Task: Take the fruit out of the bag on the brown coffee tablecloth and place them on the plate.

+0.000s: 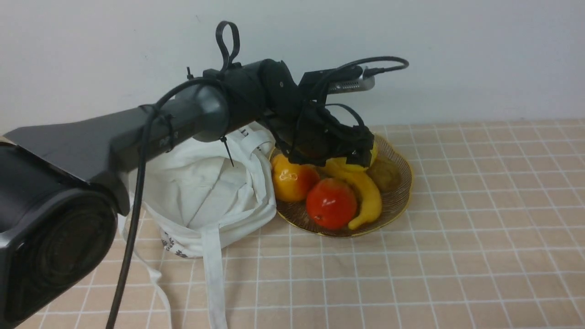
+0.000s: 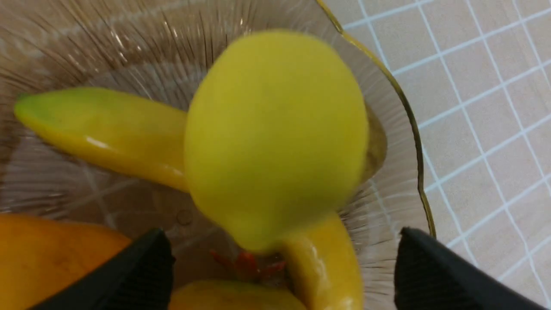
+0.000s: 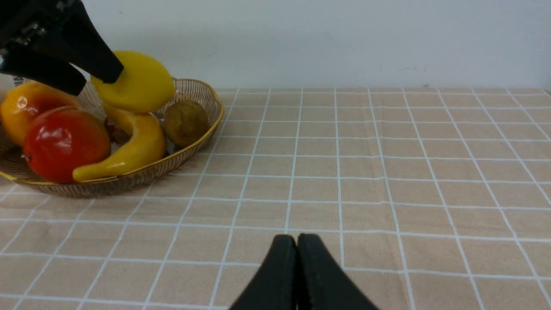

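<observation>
We see the left gripper over the plate, jaws wide apart, clamping nothing. Lemon is in the plate, resting on the banana just below the jaws. Bag lies beside the plate on the tablecloth. Right gripper: jaws together, empty.

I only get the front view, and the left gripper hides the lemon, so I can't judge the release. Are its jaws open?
Observer: Yes. The left wrist view shows the left gripper wide open, fingers clear of the lemon.
Operator: Where's the lemon?
Observer: Right wrist view: over the banana, inside the rim of the plate.
Operator: And the right gripper?
Observer: Shut, over cloth, away from the plate.
</observation>
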Available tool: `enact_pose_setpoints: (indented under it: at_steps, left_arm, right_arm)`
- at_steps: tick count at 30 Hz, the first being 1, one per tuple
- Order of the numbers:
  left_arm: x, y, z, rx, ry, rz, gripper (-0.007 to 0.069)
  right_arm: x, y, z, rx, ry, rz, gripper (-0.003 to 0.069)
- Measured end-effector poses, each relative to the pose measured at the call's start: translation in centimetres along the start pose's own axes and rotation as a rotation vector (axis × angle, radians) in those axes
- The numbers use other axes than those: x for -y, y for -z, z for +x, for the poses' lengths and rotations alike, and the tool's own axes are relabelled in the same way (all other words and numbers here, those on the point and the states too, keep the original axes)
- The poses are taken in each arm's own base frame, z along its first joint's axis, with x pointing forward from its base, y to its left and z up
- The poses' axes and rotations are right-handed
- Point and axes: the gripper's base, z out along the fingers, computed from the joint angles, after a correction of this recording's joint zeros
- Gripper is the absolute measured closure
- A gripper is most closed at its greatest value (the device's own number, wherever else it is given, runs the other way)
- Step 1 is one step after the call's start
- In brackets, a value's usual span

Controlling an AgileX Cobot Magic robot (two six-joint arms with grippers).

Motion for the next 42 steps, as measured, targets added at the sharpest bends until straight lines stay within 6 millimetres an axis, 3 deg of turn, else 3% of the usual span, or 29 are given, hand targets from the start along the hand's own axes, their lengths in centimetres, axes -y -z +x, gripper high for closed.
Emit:
enact_pose_setpoints:
  at_steps: [5,8,10,14,16,17,18,20,21,22,24,25,27,32,37,41,42]
  left_arm:
    - [0.0,0.0,-0.1,0.002,-0.021,0.001,-0.0004]
    - [0.1,0.3,-0.1,0.0,-0.028,0.001,0.0064]
    - [0.4,1.1,-0.4,-0.01,-0.041,0.002,0.0149]
    - [0.8,5.6,-2.2,-0.029,-0.123,-0.027,0.048]
    - [0.9,7.9,-2.8,-0.049,-0.164,-0.059,0.0566]
    - [0.8,8.4,-2.9,-0.047,-0.174,-0.071,0.0579]
    - [0.8,11.1,-3.4,-0.064,-0.219,-0.12,0.061]
    - [1.0,14.5,-3.7,-0.062,-0.272,-0.195,0.0626]
    - [1.0,14.5,-3.7,-0.068,-0.271,-0.195,0.0626]
    - [1.2,18.1,-3.6,-0.067,-0.312,-0.268,0.0632]
    - [1.7,21.3,-3.4,-0.05,-0.339,-0.324,0.0632]
    - [1.8,21.6,-3.4,-0.043,-0.34,-0.323,0.0632]
    - [2.8,25.5,-3.0,0.016,-0.357,-0.345,0.0632]
    - [4.0,30.5,-0.3,0.069,-0.363,-0.335,0.0632]
    - [3.1,31.7,5.3,-0.023,-0.329,-0.333,0.0632]
    - [1.9,32.3,11.6,-0.017,-0.21,-0.332,0.0632]
    - [2.1,32.6,11.6,0.006,-0.214,-0.329,0.0632]
  right_arm:
    - [0.0,0.0,0.0,0.0,0.0,0.0,0.0673]
    - [0.0,0.0,0.0,0.0,0.0,0.0,0.0673]
    - [0.0,0.0,0.0,0.0,0.0,0.0,0.0673]
    - [0.0,0.0,0.0,0.0,0.0,0.0,0.0673]
    - [0.0,0.0,0.0,0.0,0.0,0.0,0.0673]
    - [0.0,0.0,0.0,0.0,0.0,0.0,0.0673]
    - [0.0,0.0,0.0,0.0,0.0,0.0,0.0673]
    - [0.0,0.0,0.0,0.0,0.0,0.0,0.0673]
    - [0.0,0.0,0.0,0.0,0.0,0.0,0.0673]
    - [0.0,0.0,0.0,0.0,0.0,0.0,0.0673]
    - [0.0,0.0,0.0,0.0,0.0,0.0,0.0673]
    - [0.0,0.0,0.0,0.0,0.0,0.0,0.0673]
    - [0.0,0.0,0.0,0.0,0.0,0.0,0.0673]
    - [0.0,0.0,0.0,0.0,0.0,0.0,0.0673]
    - [0.0,0.0,0.0,0.0,0.0,0.0,0.0673]
    - [0.0,0.0,0.0,0.0,0.0,0.0,0.0673]
    - [0.0,0.0,0.0,0.0,0.0,0.0,0.0673]
